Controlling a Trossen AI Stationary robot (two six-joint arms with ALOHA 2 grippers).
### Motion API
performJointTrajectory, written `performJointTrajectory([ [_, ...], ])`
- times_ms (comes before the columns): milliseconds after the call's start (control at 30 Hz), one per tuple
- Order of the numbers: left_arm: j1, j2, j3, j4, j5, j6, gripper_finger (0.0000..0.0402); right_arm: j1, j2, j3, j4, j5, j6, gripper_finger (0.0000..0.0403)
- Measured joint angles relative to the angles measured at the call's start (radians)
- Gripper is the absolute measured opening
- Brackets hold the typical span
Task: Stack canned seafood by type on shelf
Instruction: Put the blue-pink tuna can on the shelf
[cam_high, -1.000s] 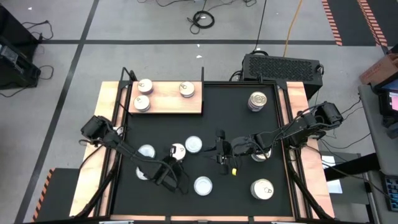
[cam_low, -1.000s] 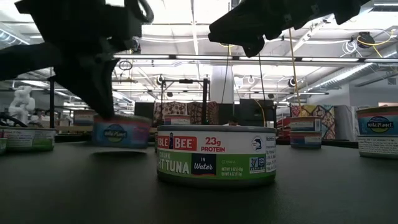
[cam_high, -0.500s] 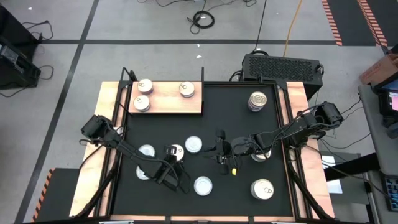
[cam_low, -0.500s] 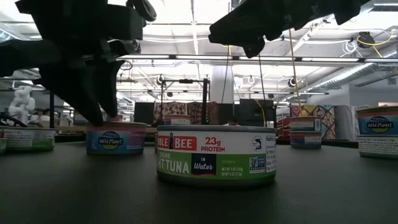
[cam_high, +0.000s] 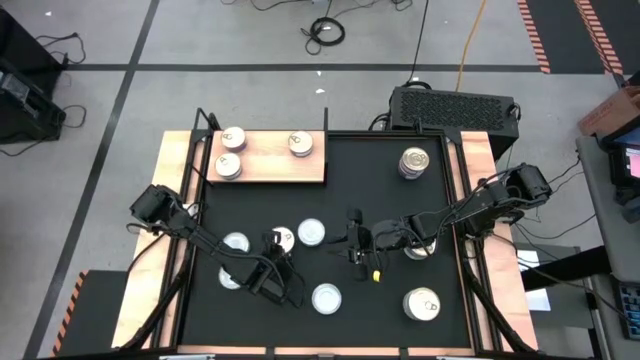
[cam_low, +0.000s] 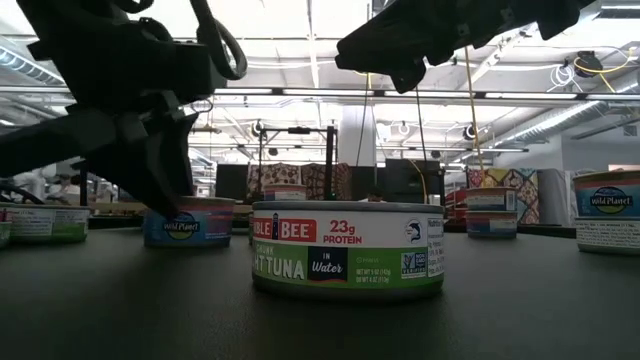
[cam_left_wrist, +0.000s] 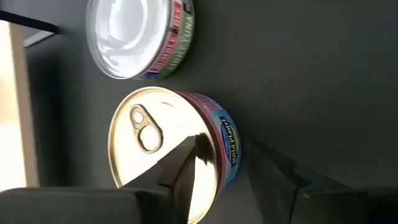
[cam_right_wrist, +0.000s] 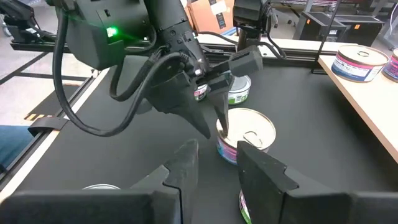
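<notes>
High view places the left gripper (cam_high: 277, 250) near the middle of the black mat (cam_high: 390, 210), over a gold-lidded Wild Planet tin (cam_high: 284, 239) that stands upright on the mat, just beside a silver-lidded tuna tin (cam_high: 311, 232). In the left wrist view the two dark fingers (cam_left_wrist: 186, 171) stand apart, one over the gold lid and one outside the blue side wall, straddling the rim without pressing it; the tin (cam_left_wrist: 171, 146) is cut off by the picture's edge, and its pull tab lies toward the silver-lidded tin (cam_left_wrist: 140, 37). The low view shows this tin (cam_low: 190, 222) resting flat on its base, partly hidden behind the dark gripper (cam_low: 160, 170), with a Bumble Bee tuna tin (cam_low: 347, 248) in front.

The right gripper (cam_high: 352, 240) hovers near the mat's centre, close to a tin, its fingers (cam_right_wrist: 186, 165) parted and empty.

On the wooden shelf (cam_high: 270, 165) at the mat's far left corner stand three gold-lidded tins (cam_high: 229, 152), each upright; whether any sits on another cannot be told from above.
</notes>
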Motion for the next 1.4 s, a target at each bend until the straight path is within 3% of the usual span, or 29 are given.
performJointTrajectory([
  [200, -0.004, 0.000, 0.000, 0.000, -0.025, -0.001, 0.0028, 0.000, 0.000, 0.000, 0.000, 0.000, 0.000, 0.0105],
  [267, -0.004, 0.000, 0.000, 0.000, -0.034, -0.001, 0.0011, 0.000, 0.000, 0.000, 0.000, 0.000, 0.000, 0.0105],
  [600, -0.009, -0.010, -0.001, -0.002, -0.036, 0.002, 0.0002, 0.000, 0.000, 0.000, 0.000, 0.000, -0.003, 0.0105],
  [967, 0.006, -0.151, -0.002, -0.088, -0.094, 0.022, 0.0000, 0.000, 0.000, 0.000, -0.005, 0.005, -0.008, 0.0105],
  [1400, 0.245, -0.233, -0.001, -0.018, -0.083, 0.331, 0.0000, -0.009, 0.000, 0.000, -0.007, 0.005, -0.014, 0.0105],
])
